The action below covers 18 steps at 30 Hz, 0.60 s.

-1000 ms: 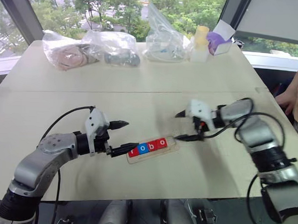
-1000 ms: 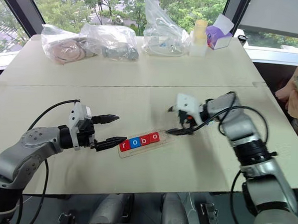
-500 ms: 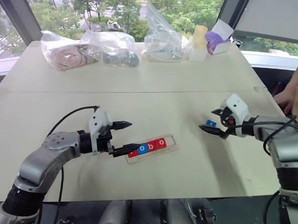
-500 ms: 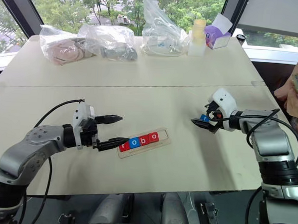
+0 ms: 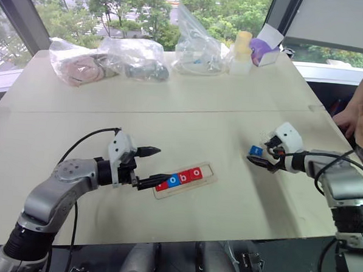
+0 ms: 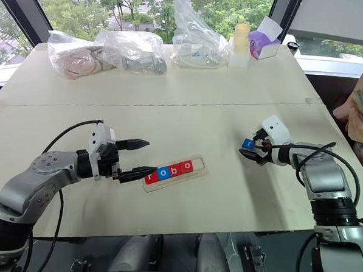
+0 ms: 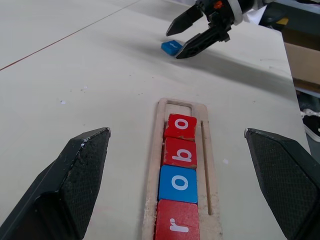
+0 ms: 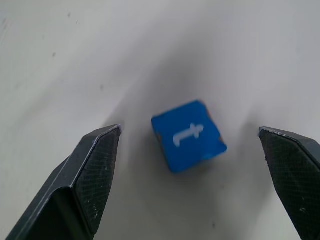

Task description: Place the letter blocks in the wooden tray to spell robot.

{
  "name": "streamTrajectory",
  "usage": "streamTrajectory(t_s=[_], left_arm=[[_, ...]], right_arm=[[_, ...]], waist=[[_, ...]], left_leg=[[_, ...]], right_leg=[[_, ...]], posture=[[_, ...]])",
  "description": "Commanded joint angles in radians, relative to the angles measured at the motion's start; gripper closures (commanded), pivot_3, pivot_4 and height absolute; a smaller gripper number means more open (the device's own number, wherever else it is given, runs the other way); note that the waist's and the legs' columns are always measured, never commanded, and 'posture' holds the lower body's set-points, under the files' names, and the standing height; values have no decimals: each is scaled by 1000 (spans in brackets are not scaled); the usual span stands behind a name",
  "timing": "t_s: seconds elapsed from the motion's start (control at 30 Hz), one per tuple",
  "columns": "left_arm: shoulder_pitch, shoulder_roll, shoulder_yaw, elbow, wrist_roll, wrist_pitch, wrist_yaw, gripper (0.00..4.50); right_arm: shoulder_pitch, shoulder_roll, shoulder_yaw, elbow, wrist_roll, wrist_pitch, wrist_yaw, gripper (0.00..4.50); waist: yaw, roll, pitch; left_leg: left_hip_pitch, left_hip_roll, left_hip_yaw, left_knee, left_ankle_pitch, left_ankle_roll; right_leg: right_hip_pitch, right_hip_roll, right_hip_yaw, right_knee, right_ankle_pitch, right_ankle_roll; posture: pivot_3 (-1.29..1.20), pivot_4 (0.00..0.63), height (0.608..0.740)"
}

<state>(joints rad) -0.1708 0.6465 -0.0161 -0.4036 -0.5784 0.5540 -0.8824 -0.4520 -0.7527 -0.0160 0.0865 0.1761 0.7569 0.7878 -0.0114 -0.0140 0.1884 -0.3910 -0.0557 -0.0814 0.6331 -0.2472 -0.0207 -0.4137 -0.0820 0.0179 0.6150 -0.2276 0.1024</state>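
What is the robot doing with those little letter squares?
It is spelling "robot" in a long pale wooden tray. Four small square tiles sit in it: red r, blue o, red b and red o, with one slot free at the end. The last blue t tile lies loose on the cream table. The right pincer is open around it, not gripping. The left pincer waits open beside the tray's r end.

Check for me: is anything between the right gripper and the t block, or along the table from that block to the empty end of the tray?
Nothing visible. The right gripper is open with the blue t block lying flat between its fingers, untouched. From there to the wooden tray the table is bare, and the slot past the last red o is free.
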Motion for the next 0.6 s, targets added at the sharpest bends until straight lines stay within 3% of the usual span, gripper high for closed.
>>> streamTrajectory(t_s=[0.03, 0.27, 0.6], left_arm=[[-5, -1, 15, -24, -1, -15, 3, 0], [-1, -2, 13, -28, -2, -14, 8, 0], [-8, -3, 9, -24, -4, -7, 8, 0]], right_arm=[[-22, 22, -52, -34, 34, 92, -50, 31], [-20, 159, -150, -154, 23, 347, -310, 31], [-19, 599, -238, -482, -76, 720, -712, 31]], waist=[[2, 0, 0], [1, 0, 0], [-2, 1, -1]], left_leg=[[0, 0, 0, 0, 0, 0], [0, 0, -1, 0, 0, 0], [0, 0, -1, -1, 0, 0]], right_leg=[[0, 0, 0, 0, 0, 0], [0, 0, 0, 0, 0, 0], [-2, 1, 0, 2, 0, 0]], posture=[[0, 150, 740], [0, 150, 740], [0, 150, 740]])
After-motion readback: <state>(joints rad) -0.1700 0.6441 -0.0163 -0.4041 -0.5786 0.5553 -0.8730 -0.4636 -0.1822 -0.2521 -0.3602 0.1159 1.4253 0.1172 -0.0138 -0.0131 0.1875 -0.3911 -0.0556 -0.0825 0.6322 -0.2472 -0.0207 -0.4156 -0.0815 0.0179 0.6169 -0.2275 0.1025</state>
